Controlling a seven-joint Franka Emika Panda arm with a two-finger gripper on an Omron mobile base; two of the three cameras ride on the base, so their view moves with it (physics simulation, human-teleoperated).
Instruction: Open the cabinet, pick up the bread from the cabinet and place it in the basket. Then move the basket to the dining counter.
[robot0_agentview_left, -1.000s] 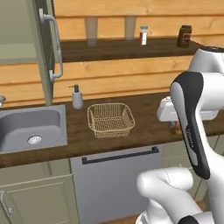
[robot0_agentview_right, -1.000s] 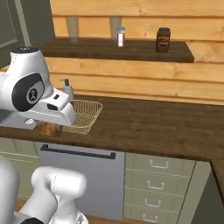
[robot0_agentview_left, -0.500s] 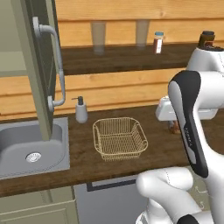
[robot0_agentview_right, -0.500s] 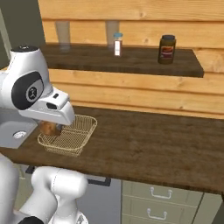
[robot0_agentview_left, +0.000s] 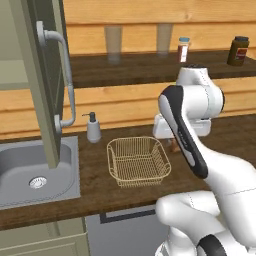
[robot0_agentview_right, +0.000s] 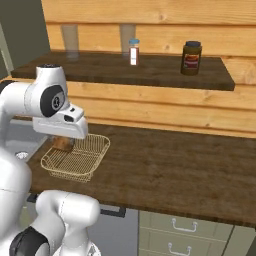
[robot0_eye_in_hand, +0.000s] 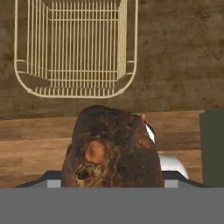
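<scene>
My gripper (robot0_agentview_right: 63, 143) hangs in front of the near side of the basket (robot0_agentview_left: 137, 160), well above the worktop's front edge. It is shut on the bread (robot0_eye_in_hand: 111, 151), a round brown lump that covers the fingertips in the hand view. From the right base the bread (robot0_agentview_right: 62, 143) peeks out under the white hand, seen against the far left rim of the pale wire basket (robot0_agentview_right: 76, 158). The basket (robot0_eye_in_hand: 74, 48) holds nothing. The cabinet door (robot0_agentview_left: 44, 85) stands open at the left, its curved silver handle (robot0_agentview_left: 66, 82) facing me. The dining counter is out of view.
A grey sink (robot0_agentview_left: 35, 172) lies left of the basket, with a soap dispenser (robot0_agentview_left: 93, 128) behind it. The wooden shelf (robot0_agentview_right: 150, 70) carries a shaker (robot0_agentview_right: 133, 52), a dark jar (robot0_agentview_right: 191, 57) and two glasses. Bare worktop (robot0_agentview_right: 170, 170) stretches to the right.
The whole scene has shifted and grown in both base views, so the camera has moved. The bread stays in the gripper beside the basket.
</scene>
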